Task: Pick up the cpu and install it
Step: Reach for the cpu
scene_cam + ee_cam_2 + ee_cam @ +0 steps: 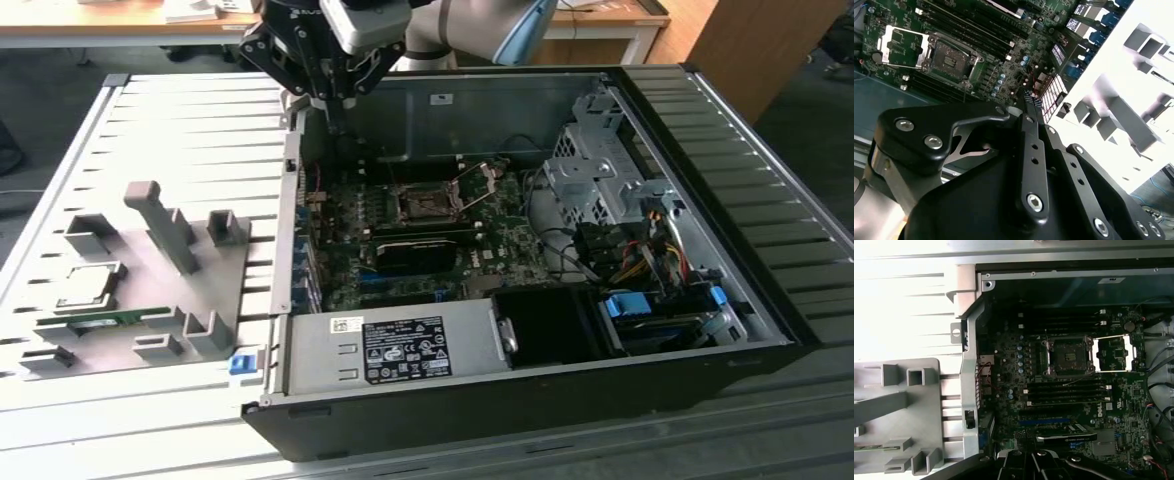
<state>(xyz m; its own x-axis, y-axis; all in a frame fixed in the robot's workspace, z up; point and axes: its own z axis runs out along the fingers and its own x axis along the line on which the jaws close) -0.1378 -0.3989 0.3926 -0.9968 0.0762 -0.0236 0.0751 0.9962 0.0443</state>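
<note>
Grey slatted tabletop point(160, 95) runs under the whole setup, with wooden desks along the far edge of the room in the exterior view. On that table, toward the exterior view's left, lies a pale grey holder plate point(160, 300) with raised blocks and posts, and the cpu point(87, 286) sits flat in a square seat on it, shiny metal top facing up. Nothing touches it. A narrow green memory stick point(104, 320) lies on the same plate just beside the cpu, on the side nearer the camera. The gripper point(332, 108) is well apart from the cpu, hanging over the far corner of the open computer case point(534, 400) on the side next to the holder plate. Its black fingers point down toward the case wall. In the second wrist view the gripper point(1029, 100) has its fingers drawn together at the tips and carries nothing. Inside the case the green main board point(514, 260) lies flat, and the dark square socket point(427, 206) sits near its middle with its contact field bare; it also appears in both wrist views point(951, 59) point(1068, 356). Its hinged metal frame point(483, 178) is swung up and open on the socket's side away from the holder plate point(1113, 354). A labelled power supply point(387, 350) fills the case's near edge, and a bundle of coloured cables point(641, 255) lies toward the exterior view's right.
</note>
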